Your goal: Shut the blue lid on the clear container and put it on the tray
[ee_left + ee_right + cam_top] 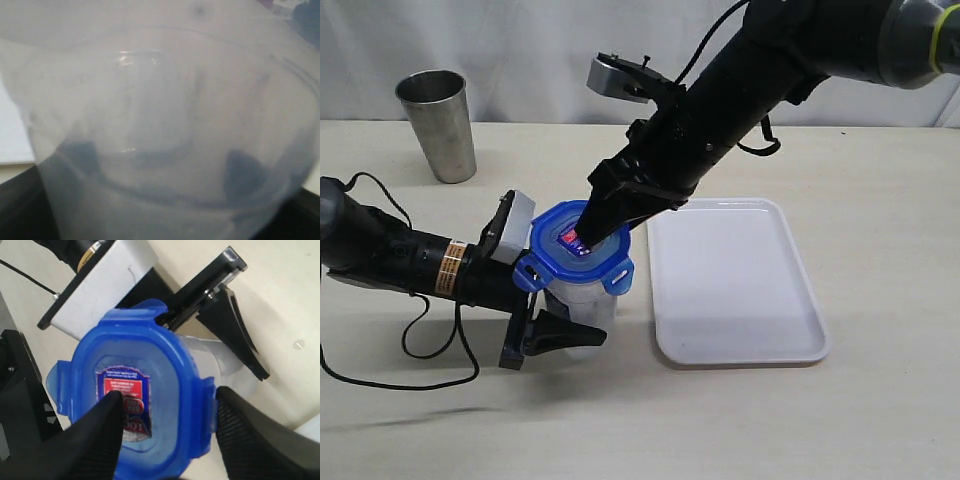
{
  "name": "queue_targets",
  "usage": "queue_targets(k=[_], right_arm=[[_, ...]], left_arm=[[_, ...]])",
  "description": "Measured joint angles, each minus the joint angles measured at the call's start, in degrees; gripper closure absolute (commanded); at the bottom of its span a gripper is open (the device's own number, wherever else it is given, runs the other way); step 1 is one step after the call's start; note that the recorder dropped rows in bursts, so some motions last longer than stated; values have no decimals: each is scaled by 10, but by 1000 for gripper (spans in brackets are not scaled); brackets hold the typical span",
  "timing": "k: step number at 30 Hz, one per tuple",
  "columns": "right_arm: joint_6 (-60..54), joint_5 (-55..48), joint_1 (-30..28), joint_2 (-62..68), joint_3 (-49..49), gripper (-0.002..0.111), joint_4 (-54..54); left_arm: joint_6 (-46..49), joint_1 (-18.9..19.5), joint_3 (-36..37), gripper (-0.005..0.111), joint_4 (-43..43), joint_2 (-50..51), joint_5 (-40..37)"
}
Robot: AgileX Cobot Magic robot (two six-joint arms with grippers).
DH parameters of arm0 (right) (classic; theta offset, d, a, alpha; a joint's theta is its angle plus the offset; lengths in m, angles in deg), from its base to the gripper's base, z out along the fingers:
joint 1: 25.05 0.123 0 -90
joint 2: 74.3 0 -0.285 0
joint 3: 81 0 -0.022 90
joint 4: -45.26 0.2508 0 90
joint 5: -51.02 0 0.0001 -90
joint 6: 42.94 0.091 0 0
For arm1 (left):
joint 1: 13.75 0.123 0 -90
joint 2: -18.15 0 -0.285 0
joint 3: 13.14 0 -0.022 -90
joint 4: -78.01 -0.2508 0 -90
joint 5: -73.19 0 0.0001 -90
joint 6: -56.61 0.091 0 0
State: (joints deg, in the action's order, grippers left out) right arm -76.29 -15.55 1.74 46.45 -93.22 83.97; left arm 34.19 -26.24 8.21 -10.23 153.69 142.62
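- Blue lid (608, 265) on top of the clear container (588, 312), upright on the table (880, 420), just beside the white tray (740, 290) and not on it.
- Left gripper (560, 325) around the container's lower body, fingers clamped against its walls; dark fingertips (240, 175) showing through the plastic in the left wrist view.
- Right gripper (172, 430) over the lid from above, fingers spread: one pad on the sticker (122, 390), the other just outside a side flap (206, 402); unclear whether pressing that flap yet.
- Flaps apparently splayed outward, so probably unlatched; snapping them down judged the step in hand.
- For a clean close: press straight down on the lid's middle first, then squeeze each flap inward against the container wall, one side at a time.
- Brace with the left grip low and firm, without crushing the thin wall.
- Watch for tipping: tall, narrow body, any push off centre a risk.
- Steel cup (438, 125) well apart at the back, out of the way.
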Motion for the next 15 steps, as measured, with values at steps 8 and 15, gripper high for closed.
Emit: queue_targets(k=[8,15], right_arm=[[49,-28,7,8,-54,51,-59],[48,-38,11,21,-113,43,-111]], left_arm=[[-5,0,0,107,3,0,-1],[-20,0,0,107,21,1,-8]])
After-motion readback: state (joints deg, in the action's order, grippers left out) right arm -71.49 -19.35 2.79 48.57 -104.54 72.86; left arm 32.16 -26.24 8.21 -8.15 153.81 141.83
